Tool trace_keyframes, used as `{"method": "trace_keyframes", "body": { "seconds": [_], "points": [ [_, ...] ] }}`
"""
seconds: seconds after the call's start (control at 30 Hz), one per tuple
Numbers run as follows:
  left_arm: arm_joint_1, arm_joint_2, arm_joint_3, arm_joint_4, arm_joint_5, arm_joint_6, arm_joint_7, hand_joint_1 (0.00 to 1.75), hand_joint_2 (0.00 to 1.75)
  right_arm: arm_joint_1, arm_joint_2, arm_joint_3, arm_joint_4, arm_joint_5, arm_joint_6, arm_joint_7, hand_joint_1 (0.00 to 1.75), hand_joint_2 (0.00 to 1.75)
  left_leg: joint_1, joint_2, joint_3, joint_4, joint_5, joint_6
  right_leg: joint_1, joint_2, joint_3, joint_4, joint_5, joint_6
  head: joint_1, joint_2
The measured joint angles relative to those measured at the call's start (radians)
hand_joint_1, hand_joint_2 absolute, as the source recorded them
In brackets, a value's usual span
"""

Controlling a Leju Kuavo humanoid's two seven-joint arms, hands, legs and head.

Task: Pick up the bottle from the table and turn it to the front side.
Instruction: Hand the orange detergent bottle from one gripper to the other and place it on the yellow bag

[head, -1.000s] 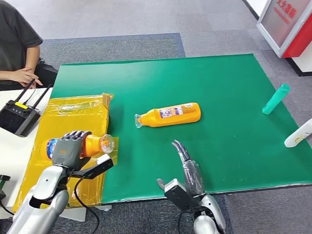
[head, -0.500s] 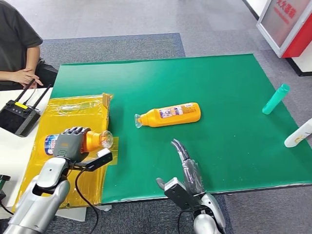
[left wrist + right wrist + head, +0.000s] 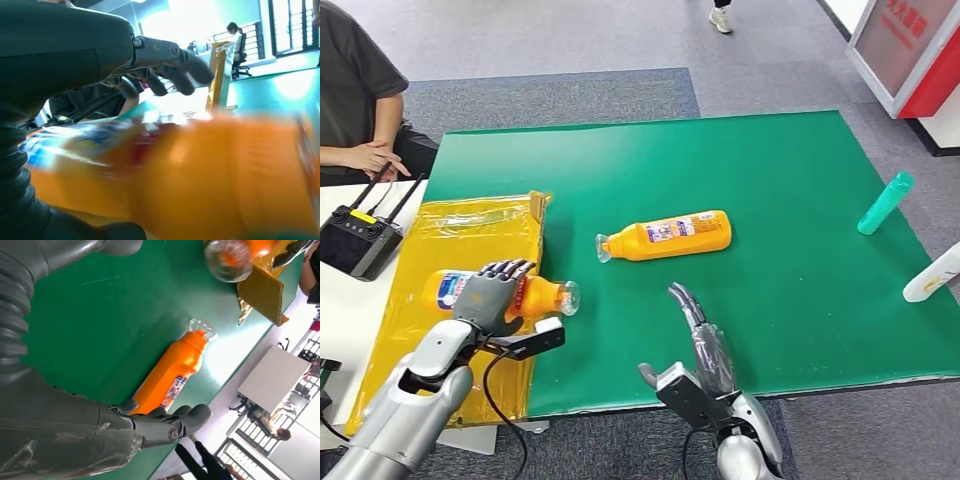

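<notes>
My left hand (image 3: 495, 295) grips an orange bottle (image 3: 540, 296) with a clear cap and a blue and white label, held lying sideways above the yellow wrapped box (image 3: 433, 250), its cap end out over the green table (image 3: 773, 160). Up close the held bottle (image 3: 211, 175) is a blurred orange mass under the left hand (image 3: 124, 60). A second orange bottle (image 3: 669, 235) lies on its side mid-table, cap to the left; it also shows past my right hand (image 3: 151, 427) as the bottle (image 3: 171, 372). My right hand (image 3: 697, 345) hovers open near the front edge, holding nothing.
A teal tube (image 3: 886, 203) and a white bottle (image 3: 931, 275) lie at the table's right edge. A black remote controller (image 3: 358, 238) sits on the white desk at left, where a person (image 3: 354, 95) sits. A red and white stand (image 3: 909, 50) is at far right.
My left hand has carried the gripped bottle to the right, so its cap now reaches past the yellow box over the green table. The right hand has barely moved.
</notes>
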Motion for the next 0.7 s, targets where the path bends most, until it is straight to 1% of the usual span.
{"method": "trace_keyframes", "body": {
  "seconds": [0.17,0.3,0.4,0.47,0.53,0.7],
  "points": [
    [-0.006,0.007,-0.016,0.01,0.019,-0.012,-0.001,0.0,1.75,-0.002,0.0,0.0,0.005,-0.003,0.0,-0.002,0.0,1.75,0.0,0.0,0.0,0.0,0.0,0.0,0.0,0.0,0.0,0.0,0.0,0.0,0.0,0.0],
    [-0.007,0.011,-0.024,0.017,0.047,-0.022,-0.004,0.0,0.0,-0.002,0.0,-0.001,0.006,-0.014,0.006,-0.011,0.0,1.75,0.0,0.0,0.0,0.0,0.0,0.0,0.0,0.0,0.0,0.0,0.0,0.0,0.0,0.0],
    [-0.007,0.012,-0.027,0.018,0.084,-0.021,-0.002,0.0,0.0,-0.002,0.0,-0.001,0.006,-0.022,0.012,-0.016,0.0,1.75,0.0,0.0,0.0,0.0,0.0,0.0,0.0,0.0,0.0,0.0,0.0,0.0,0.0,0.0],
    [-0.005,0.01,-0.023,0.016,0.132,-0.011,-0.007,0.0,0.87,-0.001,0.0,-0.002,0.006,-0.023,0.012,-0.017,0.0,1.75,0.0,0.0,0.0,0.0,0.0,0.0,0.0,0.0,0.0,0.0,0.0,0.0,0.0,0.0],
    [0.005,0.004,-0.009,0.003,0.22,0.005,-0.036,0.0,1.75,-0.001,0.0,-0.004,0.006,-0.024,0.012,-0.018,0.0,1.75,0.0,0.0,0.0,0.0,0.0,0.0,0.0,0.0,0.0,0.0,0.0,0.0,0.0,0.0],
    [0.073,-0.029,0.066,-0.104,0.458,0.05,-0.162,0.0,1.75,0.005,0.0,-0.006,0.006,-0.032,0.007,-0.027,0.0,1.75,0.0,0.0,0.0,0.0,0.0,0.0,0.0,0.0,0.0,0.0,-0.001,0.0,0.0,0.0]
  ]
}}
